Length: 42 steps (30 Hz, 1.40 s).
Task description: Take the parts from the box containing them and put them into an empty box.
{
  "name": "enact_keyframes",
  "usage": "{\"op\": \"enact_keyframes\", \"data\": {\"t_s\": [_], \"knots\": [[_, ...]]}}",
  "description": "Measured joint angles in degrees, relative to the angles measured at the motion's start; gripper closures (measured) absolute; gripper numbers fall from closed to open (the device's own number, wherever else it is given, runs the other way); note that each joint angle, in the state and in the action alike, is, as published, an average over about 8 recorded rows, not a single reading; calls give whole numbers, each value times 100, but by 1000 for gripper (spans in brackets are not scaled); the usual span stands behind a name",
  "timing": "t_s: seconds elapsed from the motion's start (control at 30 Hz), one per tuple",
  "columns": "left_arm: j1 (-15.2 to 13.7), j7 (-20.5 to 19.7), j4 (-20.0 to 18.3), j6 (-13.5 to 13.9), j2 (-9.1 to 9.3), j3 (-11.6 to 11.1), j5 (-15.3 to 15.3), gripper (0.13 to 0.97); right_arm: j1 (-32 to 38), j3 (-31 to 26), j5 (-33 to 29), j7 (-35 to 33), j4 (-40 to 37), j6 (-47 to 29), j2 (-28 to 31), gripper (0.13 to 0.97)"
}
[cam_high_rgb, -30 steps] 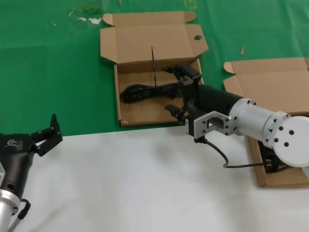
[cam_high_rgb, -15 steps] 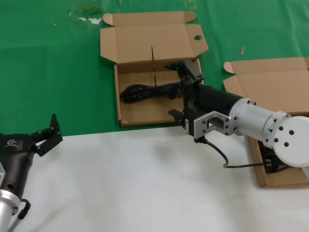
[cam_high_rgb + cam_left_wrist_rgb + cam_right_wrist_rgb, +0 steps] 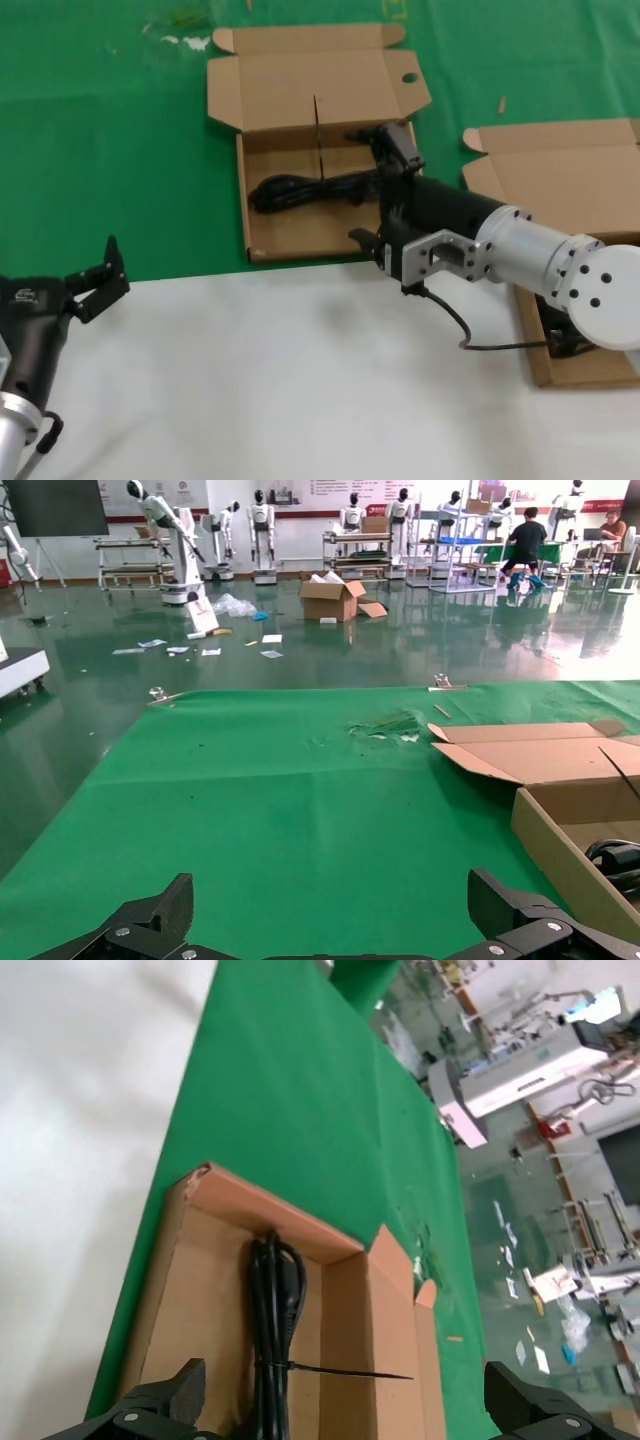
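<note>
Centrally, right gripper (image 3: 385,185) held over right end of holed-flap box (image 3: 262,236), fingers (image 3: 404,145) spread wide, nothing gripped. Black cable bundle (image 3: 305,189) laid flat inside. Plain-lid box (image 3: 560,170) seen at right. Left gripper (image 3: 95,278) parked low left, fingers apart, empty.

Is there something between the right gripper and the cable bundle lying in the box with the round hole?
Nothing visible does. The right gripper, jaws open, hangs over the end of the black cable bundle in the open box.

The right arm (image 3: 520,265) hides most of the right-hand box (image 3: 570,175) and its contents
</note>
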Motion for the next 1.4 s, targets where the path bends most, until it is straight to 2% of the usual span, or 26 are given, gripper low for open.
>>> {"op": "enact_keyframes", "data": {"t_s": [1.4], "knots": [[0, 3, 0, 0, 0, 0, -1, 132, -1778, 1233, 1952, 1499, 731, 1665, -388, 129]]}}
